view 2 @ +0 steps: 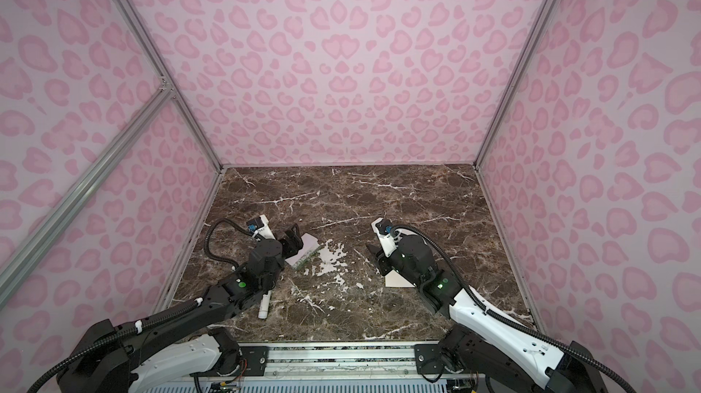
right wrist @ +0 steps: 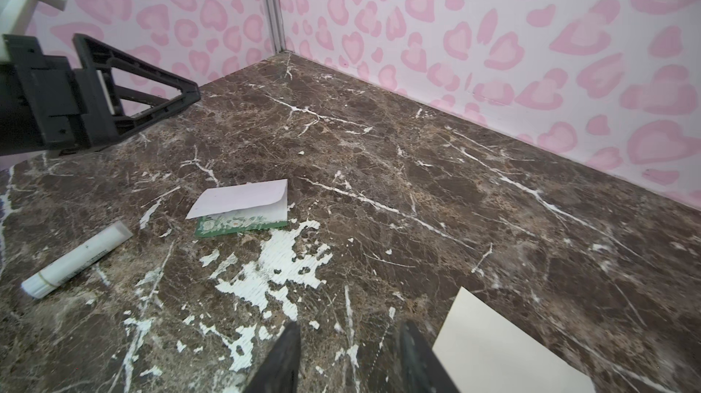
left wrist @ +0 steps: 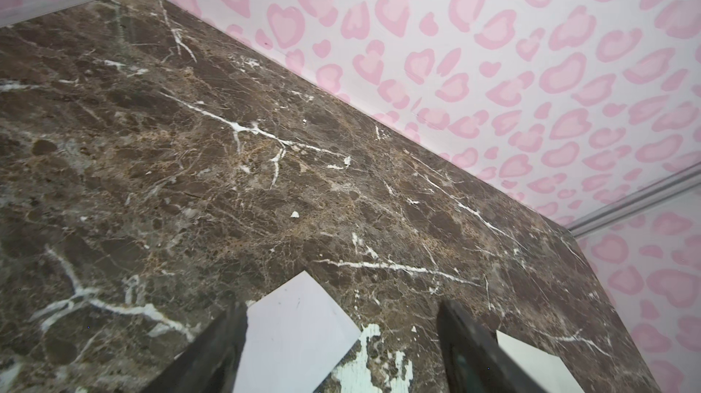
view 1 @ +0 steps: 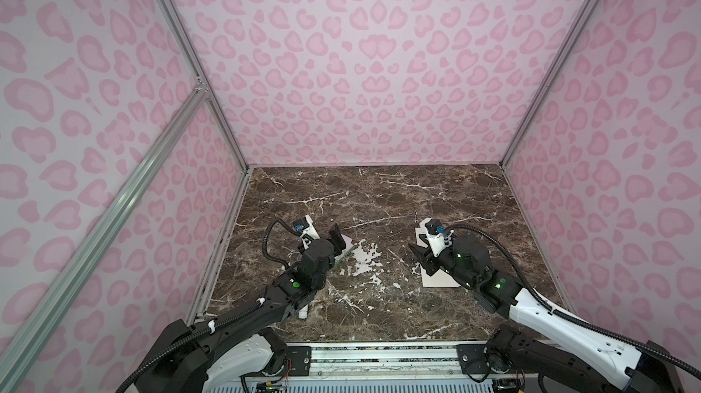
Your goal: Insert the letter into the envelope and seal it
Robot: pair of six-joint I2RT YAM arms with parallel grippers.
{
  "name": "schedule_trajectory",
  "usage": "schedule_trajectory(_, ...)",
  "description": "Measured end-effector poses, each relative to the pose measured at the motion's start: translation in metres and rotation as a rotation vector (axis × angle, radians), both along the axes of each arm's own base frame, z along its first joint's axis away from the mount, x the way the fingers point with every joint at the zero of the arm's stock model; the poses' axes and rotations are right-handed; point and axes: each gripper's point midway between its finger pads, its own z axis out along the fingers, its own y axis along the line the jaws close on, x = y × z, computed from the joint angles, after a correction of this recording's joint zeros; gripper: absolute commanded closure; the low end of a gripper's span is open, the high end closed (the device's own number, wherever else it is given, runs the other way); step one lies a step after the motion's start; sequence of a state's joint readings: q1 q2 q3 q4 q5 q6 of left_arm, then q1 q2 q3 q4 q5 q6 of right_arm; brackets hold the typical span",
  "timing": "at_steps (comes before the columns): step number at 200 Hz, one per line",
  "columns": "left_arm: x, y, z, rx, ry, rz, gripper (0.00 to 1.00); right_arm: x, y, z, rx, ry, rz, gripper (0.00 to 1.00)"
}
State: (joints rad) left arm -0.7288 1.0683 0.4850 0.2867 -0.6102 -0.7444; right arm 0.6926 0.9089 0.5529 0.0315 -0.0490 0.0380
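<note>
Fingers [left wrist: 216, 349] of left gripper [left wrist: 343, 307] wide apart, empty, over the letter [right wrist: 242, 207]. Right gripper [right wrist: 349, 326] part-open, empty; envelope [right wrist: 504, 349] just beside. In a top view, glue stick [view 2: 264, 305] at letter's 7 o'clock.

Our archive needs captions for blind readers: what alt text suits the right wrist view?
A green-bordered letter lies on the marble table, with a white stick nearby; a corner of the envelope shows beside the open right gripper.

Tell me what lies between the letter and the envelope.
Nothing visible: only bare marble with chipped white patches separates the letter from the envelope. The stick lies beyond the letter, off that path.
</note>
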Motion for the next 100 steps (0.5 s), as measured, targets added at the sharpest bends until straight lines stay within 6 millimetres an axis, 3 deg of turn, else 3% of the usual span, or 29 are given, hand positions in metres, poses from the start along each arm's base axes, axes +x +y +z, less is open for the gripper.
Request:
schedule_trajectory(35,-0.001,-0.015,0.004,0.032,-0.004,-0.094,0.2,0.013,-0.02,-0.002,0.014,0.017,-0.114,0.54)
schedule_trajectory(100,-0.014,-0.039,0.026,0.032,-0.037,-0.278,0.22,0.034,-0.088,-0.002,0.143,0.164,-0.486,0.54)
